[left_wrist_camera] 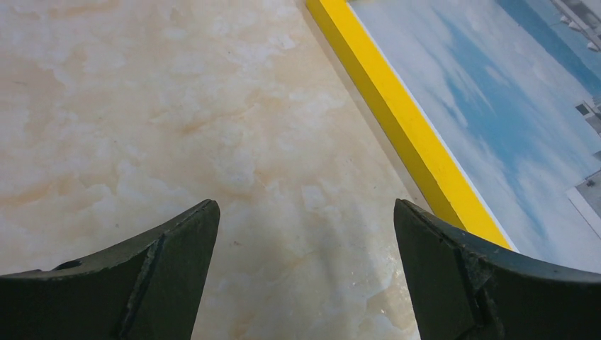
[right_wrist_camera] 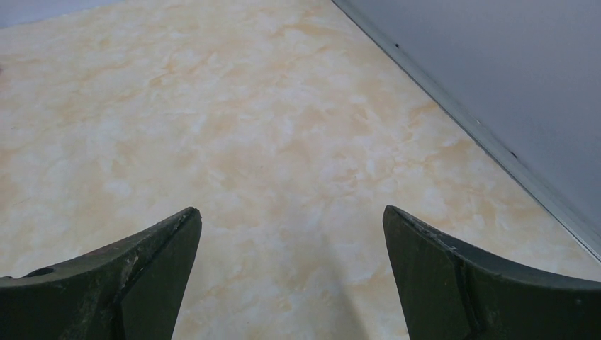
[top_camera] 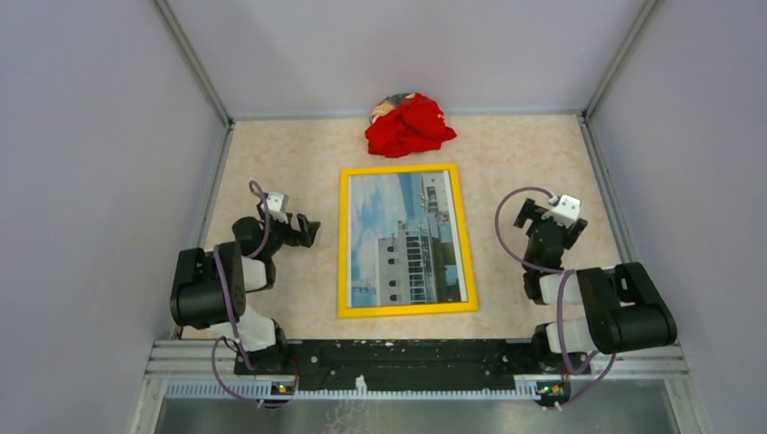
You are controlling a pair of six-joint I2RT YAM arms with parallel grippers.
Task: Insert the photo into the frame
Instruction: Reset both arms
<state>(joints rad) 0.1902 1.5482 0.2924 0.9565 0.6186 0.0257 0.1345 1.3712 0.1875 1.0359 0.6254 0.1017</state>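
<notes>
The yellow frame [top_camera: 343, 242] lies flat in the middle of the table, front side up. Inside it shows the photo [top_camera: 407, 240] of a white building against blue sky. In the left wrist view the frame's yellow bar [left_wrist_camera: 407, 127] runs diagonally, with the photo [left_wrist_camera: 510, 120] to its right. My left gripper [top_camera: 310, 230] hovers open just left of the frame, nothing between its fingers [left_wrist_camera: 177, 276]. On the other side of the frame, my right gripper [top_camera: 553, 220] is open over bare tabletop, fingers [right_wrist_camera: 156, 273] wide apart and empty.
A crumpled red cloth [top_camera: 409, 127] lies at the far edge beyond the frame. Grey walls enclose the table on three sides; the right wall's base rail [right_wrist_camera: 489, 134] runs close to my right gripper. The marbled tabletop [top_camera: 289, 163] surrounds the frame.
</notes>
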